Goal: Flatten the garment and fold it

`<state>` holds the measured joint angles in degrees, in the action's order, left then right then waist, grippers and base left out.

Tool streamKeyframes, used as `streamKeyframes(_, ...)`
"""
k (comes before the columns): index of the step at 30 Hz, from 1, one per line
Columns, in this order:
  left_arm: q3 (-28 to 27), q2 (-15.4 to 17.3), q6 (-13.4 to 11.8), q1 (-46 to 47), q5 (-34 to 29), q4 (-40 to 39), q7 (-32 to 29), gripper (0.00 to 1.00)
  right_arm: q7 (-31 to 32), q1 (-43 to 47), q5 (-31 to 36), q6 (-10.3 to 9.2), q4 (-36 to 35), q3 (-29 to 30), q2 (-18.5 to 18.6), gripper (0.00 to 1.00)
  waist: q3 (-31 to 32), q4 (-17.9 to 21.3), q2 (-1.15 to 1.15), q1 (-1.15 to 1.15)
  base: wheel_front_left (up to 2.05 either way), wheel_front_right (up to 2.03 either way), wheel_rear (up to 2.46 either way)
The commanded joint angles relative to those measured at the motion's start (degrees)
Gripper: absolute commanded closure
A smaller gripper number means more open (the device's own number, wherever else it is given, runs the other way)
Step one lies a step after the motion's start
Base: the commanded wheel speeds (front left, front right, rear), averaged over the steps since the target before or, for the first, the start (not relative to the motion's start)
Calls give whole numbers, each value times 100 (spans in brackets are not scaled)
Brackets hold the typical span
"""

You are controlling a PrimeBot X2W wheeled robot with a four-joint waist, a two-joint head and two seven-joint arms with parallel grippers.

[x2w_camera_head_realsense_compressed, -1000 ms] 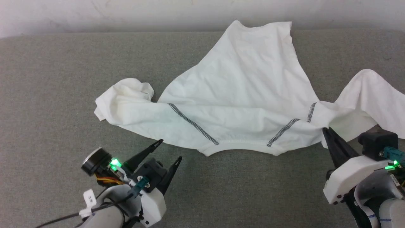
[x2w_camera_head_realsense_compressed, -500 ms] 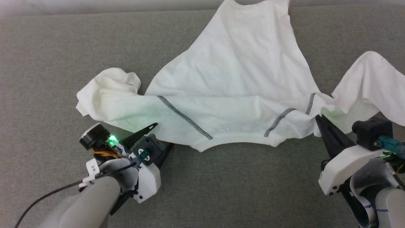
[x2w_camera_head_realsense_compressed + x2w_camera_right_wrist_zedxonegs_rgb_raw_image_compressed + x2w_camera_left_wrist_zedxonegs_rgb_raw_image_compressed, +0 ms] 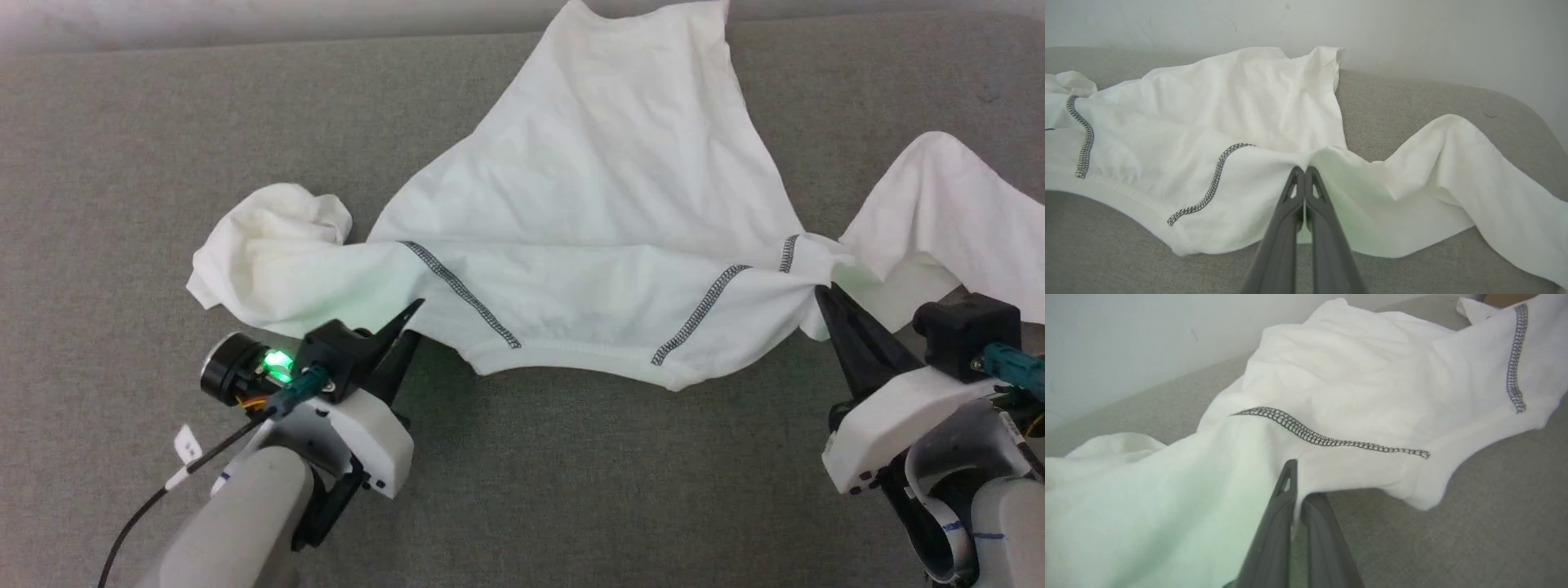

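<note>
Moved forward and snapped shut within the last second: left gripper (image 3: 411, 317), now pinching garment (image 3: 588, 204) edge beside left zigzag seam (image 3: 457, 282). Right gripper (image 3: 819, 296) clamped tight on fabric at right shoulder, next to draped sleeve (image 3: 939, 196). Garment lying rumpled on grey fabric surface (image 3: 122, 163), neckline toward robot.

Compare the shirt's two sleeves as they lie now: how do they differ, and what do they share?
The left sleeve is bunched into a short crumpled lump; the right sleeve lies stretched out in a long hump. The left sleeve ends within the head view; the right sleeve runs off its right edge. Both are white; the left gripper and the right gripper each pinch one near the shoulder.
</note>
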<state>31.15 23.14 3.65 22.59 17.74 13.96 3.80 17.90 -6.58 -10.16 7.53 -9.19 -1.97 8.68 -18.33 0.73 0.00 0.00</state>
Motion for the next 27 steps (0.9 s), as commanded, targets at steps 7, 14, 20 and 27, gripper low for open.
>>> streamKeyframes(7,-489,-119,-293,-332,523,-703,333,100,-272,-61,-106,-4,-83,55,-80,100,525,-22,0,0,0,0,0)
streamKeyframes(14,-949,-268,-564,-214,1044,-1436,166,100,-374,-494,-132,-4,-118,-55,26,100,958,22,0,0,0,0,0)
streamKeyframes(20,-1135,-280,-644,370,1210,-1703,-170,100,-380,-1226,-123,-4,-60,-230,163,100,1205,107,0,0,0,0,0)
streamKeyframes(27,-1149,-270,-623,1279,1236,-1580,-636,100,-350,-2316,-98,-4,172,-426,384,100,1394,180,0,0,0,0,0)
